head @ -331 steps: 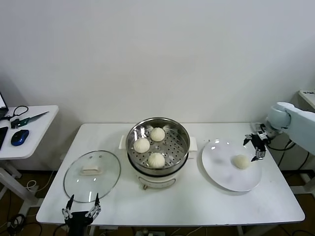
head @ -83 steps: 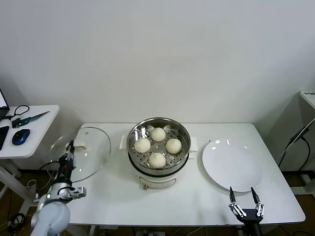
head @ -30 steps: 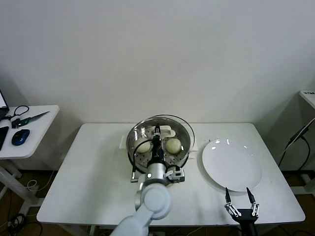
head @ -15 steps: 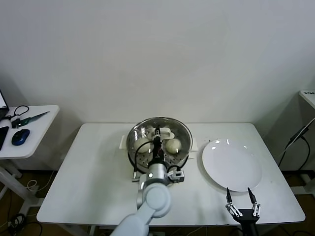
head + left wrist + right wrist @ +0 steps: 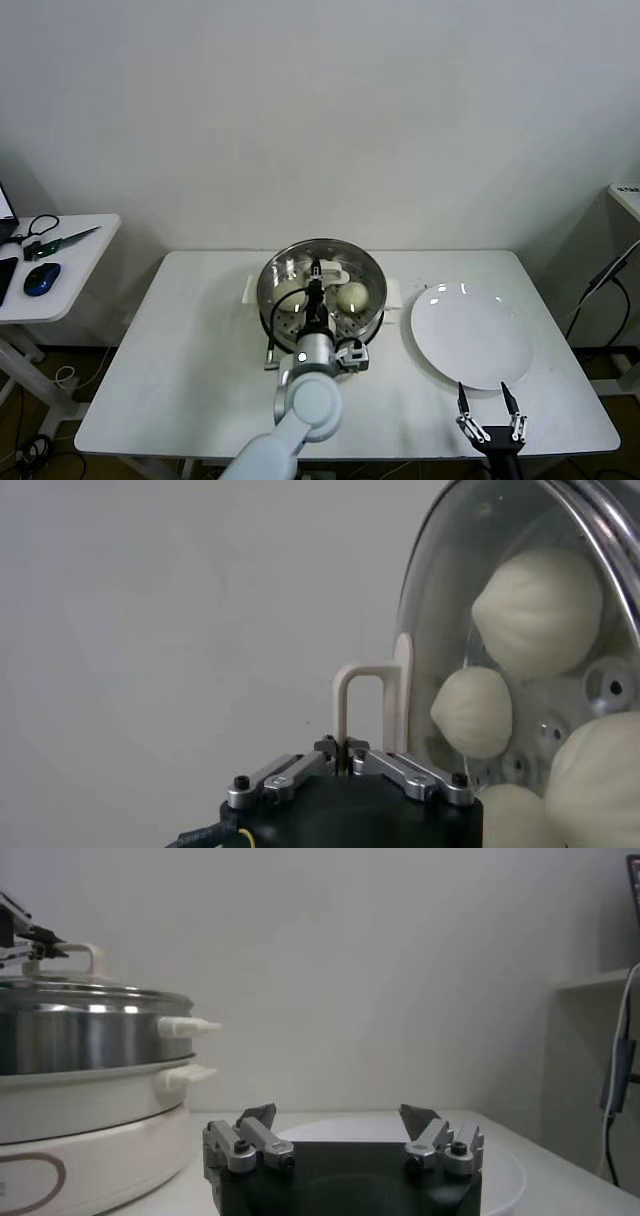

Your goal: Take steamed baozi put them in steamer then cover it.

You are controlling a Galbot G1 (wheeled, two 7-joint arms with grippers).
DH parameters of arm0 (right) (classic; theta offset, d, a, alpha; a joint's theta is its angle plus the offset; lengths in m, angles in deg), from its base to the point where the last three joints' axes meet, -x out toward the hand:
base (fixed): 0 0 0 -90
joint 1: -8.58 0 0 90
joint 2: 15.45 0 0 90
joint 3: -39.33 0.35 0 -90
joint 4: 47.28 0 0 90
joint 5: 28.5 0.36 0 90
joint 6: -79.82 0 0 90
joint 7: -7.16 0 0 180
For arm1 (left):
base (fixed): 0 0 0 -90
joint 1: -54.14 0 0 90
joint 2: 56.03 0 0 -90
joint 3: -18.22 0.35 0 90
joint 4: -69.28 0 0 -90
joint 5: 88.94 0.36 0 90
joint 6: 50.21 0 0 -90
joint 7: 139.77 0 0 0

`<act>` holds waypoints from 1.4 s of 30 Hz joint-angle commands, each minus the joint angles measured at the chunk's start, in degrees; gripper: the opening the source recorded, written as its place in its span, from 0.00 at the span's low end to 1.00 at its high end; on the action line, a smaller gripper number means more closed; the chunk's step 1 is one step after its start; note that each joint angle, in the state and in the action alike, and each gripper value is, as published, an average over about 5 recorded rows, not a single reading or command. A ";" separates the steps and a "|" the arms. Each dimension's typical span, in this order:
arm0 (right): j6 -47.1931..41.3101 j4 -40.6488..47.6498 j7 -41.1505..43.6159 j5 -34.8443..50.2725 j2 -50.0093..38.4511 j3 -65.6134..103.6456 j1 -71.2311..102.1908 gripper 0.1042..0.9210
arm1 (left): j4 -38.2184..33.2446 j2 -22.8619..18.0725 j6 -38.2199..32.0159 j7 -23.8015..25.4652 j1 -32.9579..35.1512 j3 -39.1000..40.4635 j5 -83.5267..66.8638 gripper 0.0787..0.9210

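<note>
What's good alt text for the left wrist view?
The left pincer is shut on the white handle of the clear glass cover, seen close up. Through the glass, cream-white steamed baozi sit on the perforated tray of the steamer, against a plain white wall.

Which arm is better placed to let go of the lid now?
The left: the left gripper is shut on the cover's handle over the steamer. The right gripper waits by the plate.

Bright, even light all round, soft shadows only. Glare streaks the cover [image 5: 520, 600] in the left wrist view; the buns behind the glass look soft and blurred.
</note>
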 commanded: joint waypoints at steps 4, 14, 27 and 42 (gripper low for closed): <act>0.32 -0.09 0.05 -0.06 0.09 0.01 0.32 0.88 | 0.01 0.30 0.17 0.03 0.06 0.12 -0.51 0.07; 0.01 0.05 0.28 -0.11 0.10 -0.15 0.23 0.88 | 1.41 0.10 -0.03 -1.36 -0.28 0.19 -1.03 0.09; -5.48 -1.05 -1.27 1.91 -0.25 -0.55 0.58 0.88 | -4.23 3.41 1.20 0.82 -0.77 2.03 -8.46 0.50; -6.06 -4.70 -2.34 -0.41 -1.17 -2.21 0.80 0.88 | -20.22 14.18 1.41 -0.16 6.12 -0.12 -25.64 0.88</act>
